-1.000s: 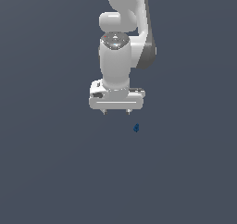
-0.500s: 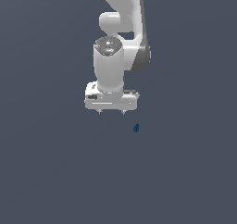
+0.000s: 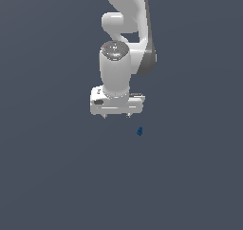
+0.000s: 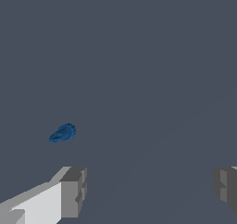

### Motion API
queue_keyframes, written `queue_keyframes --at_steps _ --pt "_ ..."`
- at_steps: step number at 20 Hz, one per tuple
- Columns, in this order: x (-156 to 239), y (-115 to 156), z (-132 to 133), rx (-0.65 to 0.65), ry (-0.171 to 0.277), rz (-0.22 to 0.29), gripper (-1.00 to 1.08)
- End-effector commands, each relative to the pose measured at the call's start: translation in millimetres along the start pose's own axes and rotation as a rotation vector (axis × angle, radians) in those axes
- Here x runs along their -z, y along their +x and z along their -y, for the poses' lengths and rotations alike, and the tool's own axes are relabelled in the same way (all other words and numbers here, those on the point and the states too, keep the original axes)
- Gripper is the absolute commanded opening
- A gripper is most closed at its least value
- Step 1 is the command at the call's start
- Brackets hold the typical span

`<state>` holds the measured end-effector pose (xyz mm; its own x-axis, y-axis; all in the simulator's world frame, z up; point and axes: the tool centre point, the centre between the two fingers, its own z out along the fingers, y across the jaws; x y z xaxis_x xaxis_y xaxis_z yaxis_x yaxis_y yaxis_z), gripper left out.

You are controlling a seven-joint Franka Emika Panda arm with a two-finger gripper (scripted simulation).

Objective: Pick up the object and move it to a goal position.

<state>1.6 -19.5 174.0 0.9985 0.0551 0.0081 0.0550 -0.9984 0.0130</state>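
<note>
- Near the middle of the exterior view, the white gripper (image 3: 116, 116) hangs above the plain grey floor (image 3: 52, 177), pointing down, with nothing between its fingers.
- In the wrist view the two grey fingertips (image 4: 74, 190) stand wide apart, so the tool is spread open and empty.
- Just to the exterior view's right of the gripper and a little lower in that picture, the small dark blue lumpy object (image 3: 139, 131) lies alone on the floor, outside the gap between the fingers.
- The step in hand appears to be the approach: the gripper is near the object but not centred over it.
- To do it well, the arm should probably first shift sideways until the object (image 4: 63, 133) sits midway between the fingers, then descend straight and close gently, as so tiny an item could easily be nudged away.
</note>
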Motion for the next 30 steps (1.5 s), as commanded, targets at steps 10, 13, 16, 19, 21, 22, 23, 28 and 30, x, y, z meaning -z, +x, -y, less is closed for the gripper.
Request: queue_keyframes --at_steps 10,13,16,19,21,22,23,28,30 --pt "-34.1 2.0 47.1 0.314 -0.002 0.006 1.0" --pt "-46.4 1.4 65.4 0.432 0.0 0.007 1.0" --pt "-56.9 0.3 81.5 0.534 0.003 0.007 1.0" --pt "-65.3 -1.0 94.8 0.618 0.007 0.006 1.0" --pt "-69.8 -1.8 102.2 0.663 0.009 0.005 1.0" --pt "-71.7 -2.2 105.3 0.683 0.01 0.005 1.0" --pt "-73.5 -2.6 108.2 0.7 0.011 0.004 1.0" --pt "-78.9 -4.0 117.5 0.757 0.015 0.003 1.0" --pt "-79.7 -4.2 118.8 0.765 0.015 0.003 1.0"
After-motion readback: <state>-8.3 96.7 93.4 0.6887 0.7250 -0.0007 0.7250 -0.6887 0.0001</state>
